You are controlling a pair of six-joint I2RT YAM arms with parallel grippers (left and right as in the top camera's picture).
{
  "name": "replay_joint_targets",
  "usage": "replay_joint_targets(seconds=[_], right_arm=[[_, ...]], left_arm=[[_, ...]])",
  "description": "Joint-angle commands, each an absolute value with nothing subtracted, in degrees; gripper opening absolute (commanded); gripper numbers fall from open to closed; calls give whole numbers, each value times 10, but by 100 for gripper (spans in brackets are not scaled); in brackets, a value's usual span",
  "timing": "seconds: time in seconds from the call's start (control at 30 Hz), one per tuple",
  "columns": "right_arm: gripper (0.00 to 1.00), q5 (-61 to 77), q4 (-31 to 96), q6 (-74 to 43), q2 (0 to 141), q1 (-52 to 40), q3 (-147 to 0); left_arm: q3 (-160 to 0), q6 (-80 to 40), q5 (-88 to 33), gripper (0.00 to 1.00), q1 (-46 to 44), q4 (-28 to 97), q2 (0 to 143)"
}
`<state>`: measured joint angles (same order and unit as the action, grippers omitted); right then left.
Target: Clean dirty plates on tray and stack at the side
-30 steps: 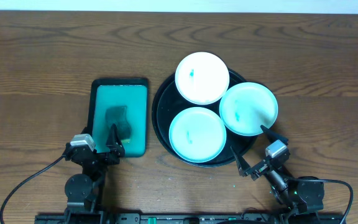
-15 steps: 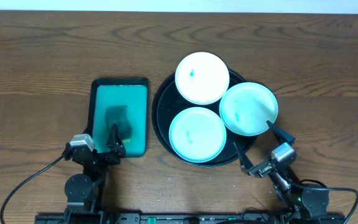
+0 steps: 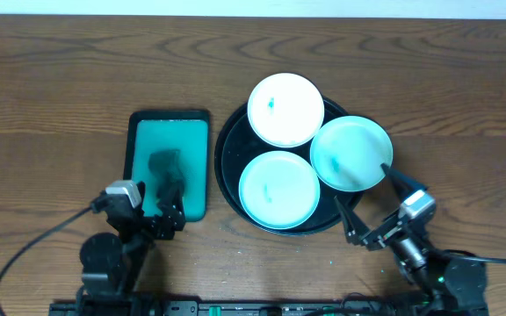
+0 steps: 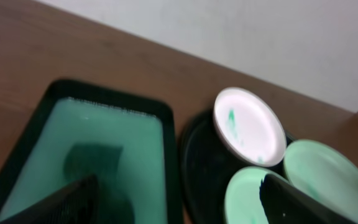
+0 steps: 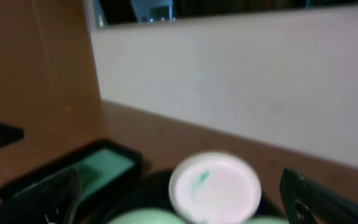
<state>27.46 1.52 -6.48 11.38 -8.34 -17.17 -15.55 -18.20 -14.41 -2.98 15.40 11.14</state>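
Three small round plates lie on the round black tray (image 3: 227, 158): a white plate (image 3: 285, 109) at the back, a pale teal plate (image 3: 351, 154) at the right and a pale teal plate (image 3: 279, 189) at the front. Each has a small teal smear. My left gripper (image 3: 170, 200) is open and empty over the near end of the teal rectangular tray. My right gripper (image 3: 363, 187) is open and empty at the black tray's front right rim. The left wrist view shows the teal tray between its open fingers (image 4: 176, 202). The right wrist view shows the white plate (image 5: 215, 185) between its open fingers (image 5: 179, 205).
A rectangular teal tray with a black edge (image 3: 167, 132) lies left of the black tray, with a dark sponge (image 3: 165, 165) on it. It also shows in the left wrist view (image 4: 104, 130). Bare wooden table surrounds both trays. A white wall stands behind the table.
My right gripper has risen. My left gripper has shifted slightly right over the teal tray. The plates have not moved.
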Motion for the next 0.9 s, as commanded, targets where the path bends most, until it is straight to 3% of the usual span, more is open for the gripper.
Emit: replay_joint_targets(seconds=[0.0, 0.17, 0.27, 0.47, 0.63, 0.77, 0.87], right_arm=[[99, 317, 114, -42, 263, -79, -338], [99, 392, 330, -42, 475, -79, -550], [99, 418, 345, -71, 564, -79, -594], [99, 477, 385, -37, 645, -106, -591], [99, 260, 506, -37, 750, -241, -583], [99, 66, 508, -175, 830, -299, -583], [99, 28, 511, -272, 910, -301, -583]], left_arm=[[-331, -182, -143, 83, -27, 280, 263], [-552, -181, -144, 83, -27, 518, 456], [-624, -170, -144, 83, -27, 602, 530], [-634, -136, -146, 83, -27, 652, 570], [-634, -136, -146, 82, -27, 666, 568], [-634, -135, -145, 83, -27, 661, 559], [-634, -136, -145, 83, -27, 664, 556]])
